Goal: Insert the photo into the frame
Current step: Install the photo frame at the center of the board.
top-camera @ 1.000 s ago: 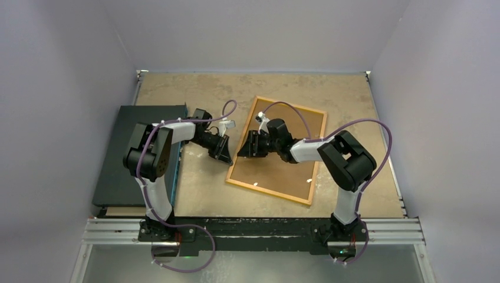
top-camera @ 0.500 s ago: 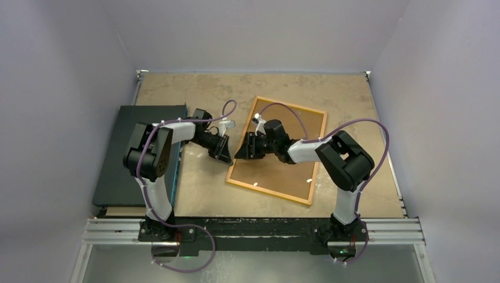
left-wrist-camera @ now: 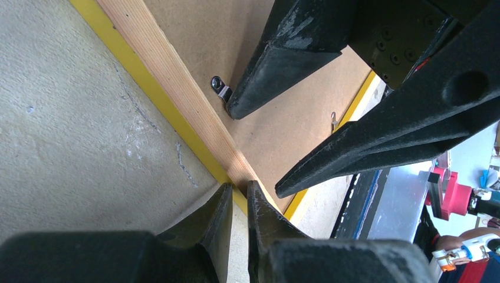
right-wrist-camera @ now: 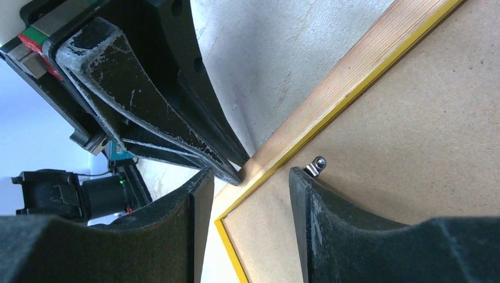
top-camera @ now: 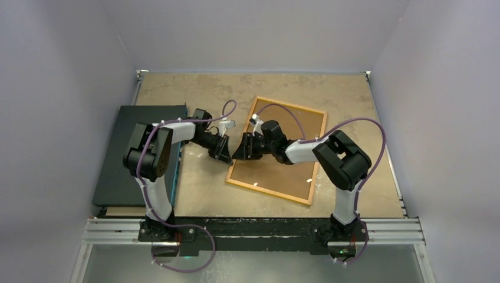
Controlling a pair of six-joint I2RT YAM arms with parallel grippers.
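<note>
Tan table (top-camera: 194, 88), grey walls (top-camera: 247, 35); left gripper (left-wrist-camera: 240, 187) seemingly closed, right gripper (right-wrist-camera: 250, 172) agape astride the frame (right-wrist-camera: 354, 76).

A flat black panel (top-camera: 118, 171) lies at the left edge of the table (top-camera: 194, 88); a brown backing board (top-camera: 283, 174) lies right of the table's centre.
</note>
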